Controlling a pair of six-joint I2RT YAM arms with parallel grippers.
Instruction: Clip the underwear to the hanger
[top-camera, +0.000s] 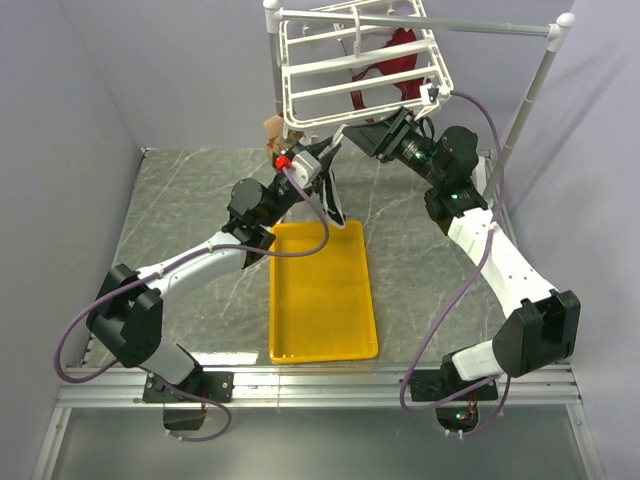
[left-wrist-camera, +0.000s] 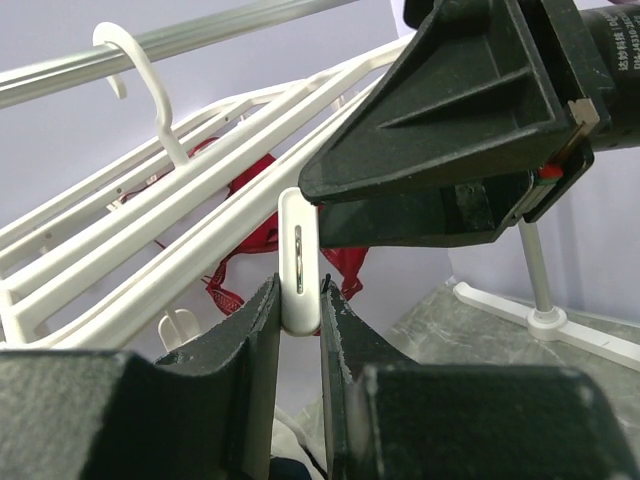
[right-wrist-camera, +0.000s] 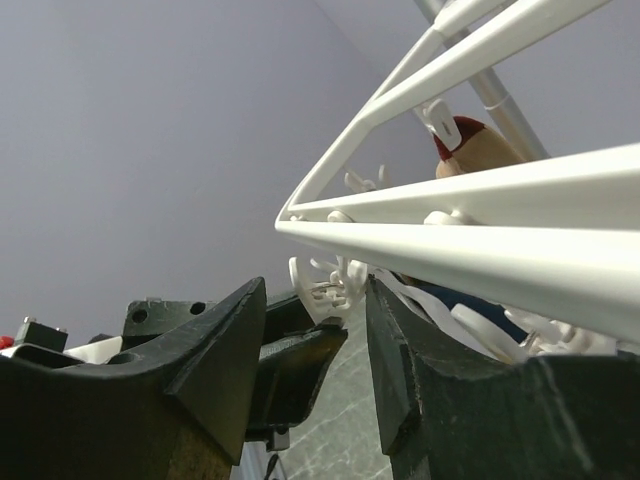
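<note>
So the left gripper (left-wrist-camera: 300, 295) is up at the lower edge of the hanger (right-wrist-camera: 480, 250), and its fingers are pressed in on one of the little white clips (left-wrist-camera: 298, 250). The clip stands upright between them, touching both pads, with its metal spring facing the wrist camera. The gap is only as wide as the clip.

The underwear (top-camera: 336, 205) hangs down right under that gripper as a dark navy strip with a white edge. Its bottom end dangles over the far edge of the yellow tray (top-camera: 320, 300). I can't tell if the fabric is pinched by the fingers or is just draped there; the wrist view only shows a sliver of navy and white at the bottom of the gap.

The right gripper (right-wrist-camera: 315, 290) sits just across from the left one, nearly nose to nose under the rack. Its fingers are clearly apart with nothing in them — the clip held by the left gripper shows in the gap, right at the fingertips.

The rack is tilted (hook over the pole of the white stand (top-camera: 548, 50)), and a dark red garment (top-camera: 402, 45) hangs behind its bars.
</note>
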